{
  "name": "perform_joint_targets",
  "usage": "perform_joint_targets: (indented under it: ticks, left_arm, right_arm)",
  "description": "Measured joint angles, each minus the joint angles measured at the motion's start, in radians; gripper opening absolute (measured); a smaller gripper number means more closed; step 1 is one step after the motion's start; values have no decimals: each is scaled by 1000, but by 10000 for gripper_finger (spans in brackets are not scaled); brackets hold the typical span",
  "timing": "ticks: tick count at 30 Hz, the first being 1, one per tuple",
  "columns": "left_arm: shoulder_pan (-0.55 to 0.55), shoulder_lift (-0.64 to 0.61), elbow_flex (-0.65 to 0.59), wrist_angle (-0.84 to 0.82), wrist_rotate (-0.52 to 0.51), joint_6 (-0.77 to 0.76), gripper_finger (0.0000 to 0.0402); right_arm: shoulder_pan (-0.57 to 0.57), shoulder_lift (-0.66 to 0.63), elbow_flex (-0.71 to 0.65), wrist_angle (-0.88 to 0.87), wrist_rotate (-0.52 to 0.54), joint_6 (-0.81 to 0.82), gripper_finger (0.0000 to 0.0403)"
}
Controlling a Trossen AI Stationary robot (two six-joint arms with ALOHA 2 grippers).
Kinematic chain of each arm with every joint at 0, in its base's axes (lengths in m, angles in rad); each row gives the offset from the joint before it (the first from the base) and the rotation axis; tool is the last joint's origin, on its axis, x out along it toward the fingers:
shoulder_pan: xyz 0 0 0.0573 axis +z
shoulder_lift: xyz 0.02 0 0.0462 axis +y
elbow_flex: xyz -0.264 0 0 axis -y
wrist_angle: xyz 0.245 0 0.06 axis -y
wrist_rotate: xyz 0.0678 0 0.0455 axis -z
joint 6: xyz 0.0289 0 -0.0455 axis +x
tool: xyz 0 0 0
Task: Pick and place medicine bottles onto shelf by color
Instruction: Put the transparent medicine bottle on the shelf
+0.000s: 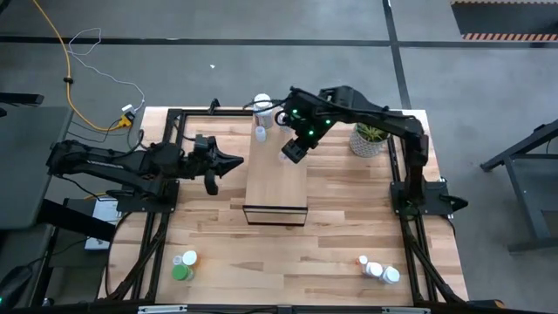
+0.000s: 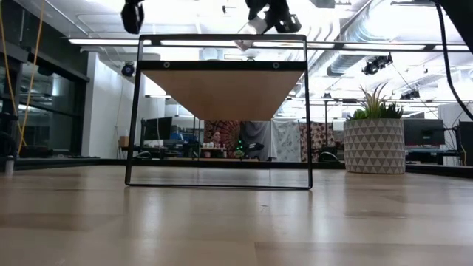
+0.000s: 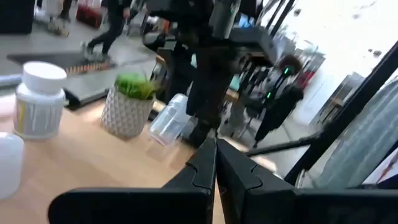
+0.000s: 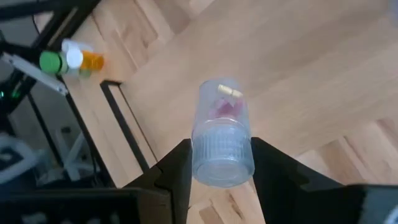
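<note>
The shelf point(image 2: 222, 92) stands on the counter point(image 2: 236, 222) on its thin black frame, a potted plant point(image 2: 375, 140) farther right, while the right gripper point(image 2: 267, 13) above the shelf's top holds a clear bottle point(image 2: 247, 31) tilted.

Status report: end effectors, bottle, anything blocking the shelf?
Right end effector shut on clear bottle, above shelf. Left end effector shut, empty, beside shelf. Nothing blocking.
</note>
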Motion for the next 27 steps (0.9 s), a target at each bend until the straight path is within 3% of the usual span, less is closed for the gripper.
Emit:
perform_joint_targets:
  ticks: [10, 19, 27]
  left_arm:
    - [29, 327, 298, -341, 3, 116, 0]
    - [92, 498, 464, -365, -83, 231, 0]
    - [143, 550, 482, -382, -103, 270, 0]
  right_arm:
    - [-1, 5, -9, -12, 65, -20, 126]
    - [-16, 16, -10, -9, 71, -25, 126]
    - [-46, 79, -11, 34, 65, -48, 126]
